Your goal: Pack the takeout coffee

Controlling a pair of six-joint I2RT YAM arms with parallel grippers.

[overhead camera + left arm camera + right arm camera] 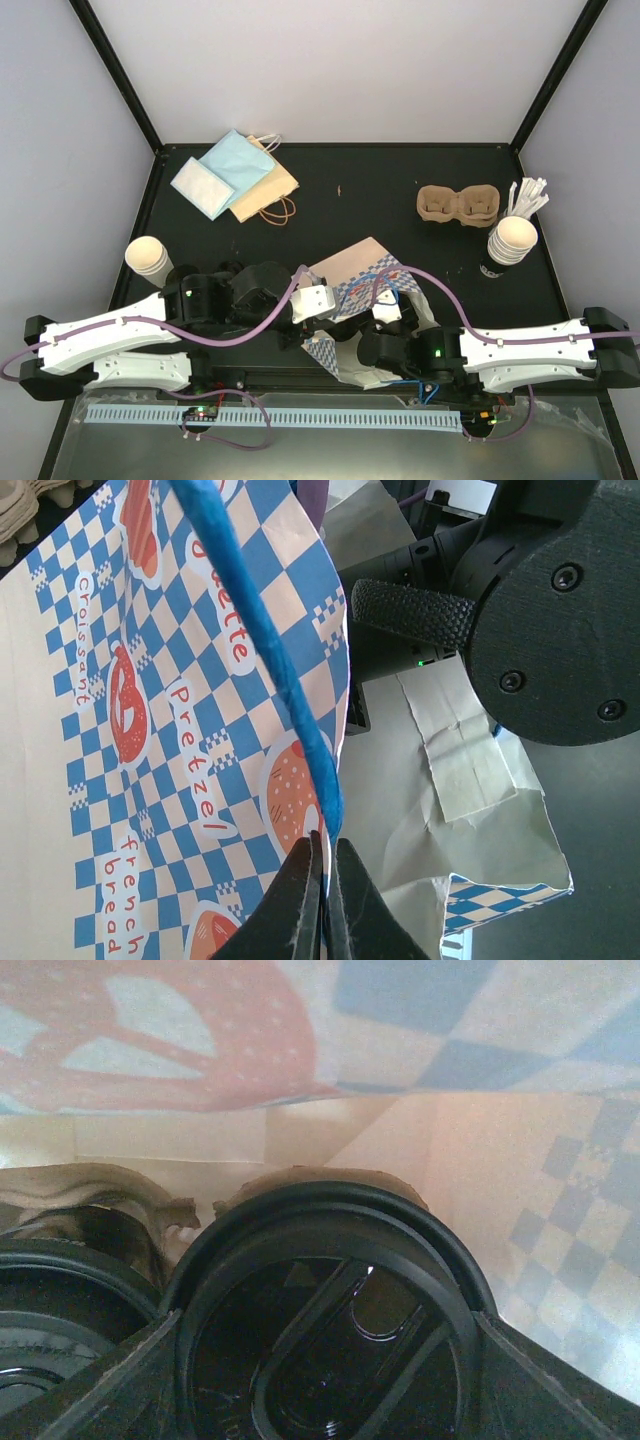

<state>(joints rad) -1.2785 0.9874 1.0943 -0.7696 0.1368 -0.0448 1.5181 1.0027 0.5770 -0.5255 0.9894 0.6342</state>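
The blue-checked paper bag (358, 272) lies on its side in the middle of the table, mouth toward the arms. My left gripper (327, 845) is shut on the bag's rim (338, 730), right beside the blue handle (270, 650). My right gripper (330, 1360) reaches inside the bag, its fingers (560, 1380) pressed against both sides of a black-lidded cup (330, 1250). A second black lid (50, 1300) sits just left of it, with brown pulp tray edge (110, 1185) behind. In the top view the right fingers are hidden by the bag.
A stack of cream cups (148, 257) stands at the left. At the right are another cup stack (512, 238), black lids (492, 268), white stir sticks (528, 195) and an empty pulp tray (458, 205). Flat paper bags (240, 178) lie at back left.
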